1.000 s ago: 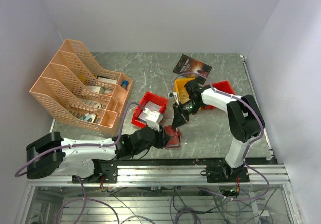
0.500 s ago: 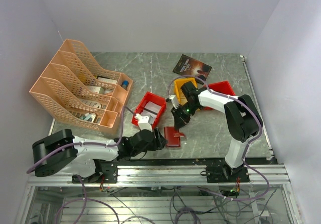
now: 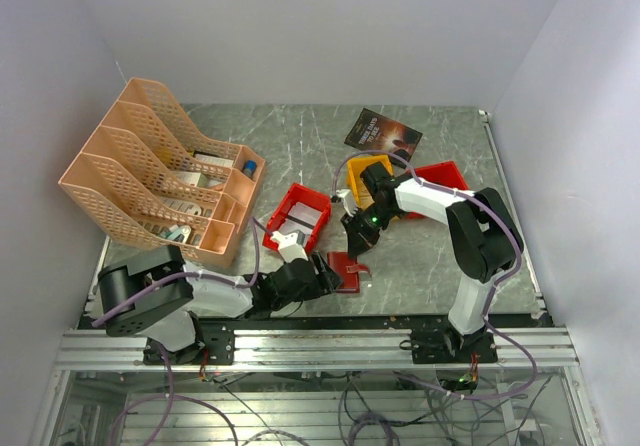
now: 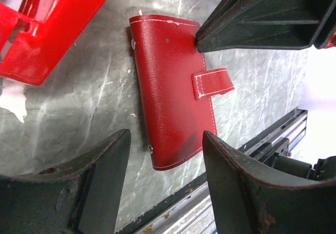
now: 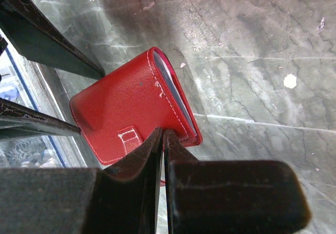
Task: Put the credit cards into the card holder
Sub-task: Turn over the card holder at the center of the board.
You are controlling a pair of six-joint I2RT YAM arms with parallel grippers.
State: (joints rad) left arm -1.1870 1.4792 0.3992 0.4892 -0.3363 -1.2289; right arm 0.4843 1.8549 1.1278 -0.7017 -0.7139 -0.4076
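Observation:
The card holder (image 4: 170,95) lies closed and flat on the marble table near its front edge, snap tab (image 4: 212,83) loose on top; it also shows in the overhead view (image 3: 346,269). My left gripper (image 4: 167,139) is open, its fingers straddling the holder's near end without touching it. My right gripper (image 5: 164,131) is shut, its tips resting on the holder's cover (image 5: 126,110) beside the tab. Pale thin layers (image 5: 173,89) show between the covers; I cannot tell whether they are credit cards or pockets. No loose credit cards are in view.
A red bin (image 3: 298,216) stands just behind the left gripper. A yellow bin (image 3: 362,173), a second red bin (image 3: 440,178) and a dark booklet (image 3: 383,133) lie behind the right arm. An orange file rack (image 3: 150,171) fills the left. The metal rail (image 4: 252,150) runs close by.
My left jaws have opened wider and come down toward the card holder, and the left gripper has turned. The right gripper stays shut at the holder.

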